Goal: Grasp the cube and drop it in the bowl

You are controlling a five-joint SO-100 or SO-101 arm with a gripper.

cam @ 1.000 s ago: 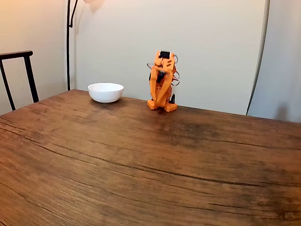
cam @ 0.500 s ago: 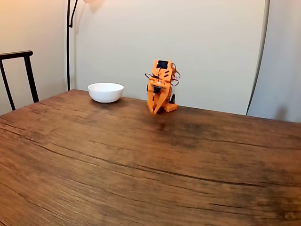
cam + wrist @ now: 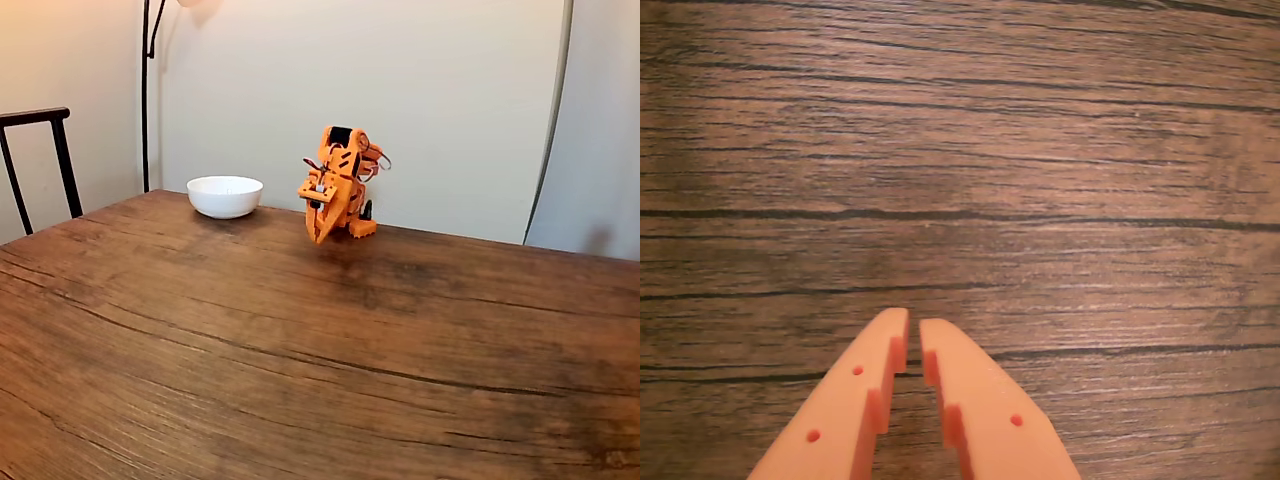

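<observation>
bowl [image 3: 225, 196] sits upper left of centre in the fixed view, white, glossy, upright on the far part of the counter [image 3: 300, 350], close to the back edge by the wall. can't make out any cube in either view

orange arm [image 3: 340, 180] is just right of the bowl in the fixed view, apart from it, base at the counter's back edge, folded over and leaning to frame left. end effector [image 3: 318, 237] points down toward the wood, tip just above the surface, not clearly touching

wrist view: end effector [image 3: 914, 330] comes in from the bottom edge, centre-left of frame, two orange fingers [image 3: 980, 400] nearly together with a thin slit between the tips, nothing held between them. below it bare dark wood grain running horizontally across the frame

rest of the fixed view: black chair back [image 3: 40, 160] at the left edge, thin black lamp pole [image 3: 146, 100] behind the bowl against the pale wall, grey curtain or panel at the right edge
</observation>
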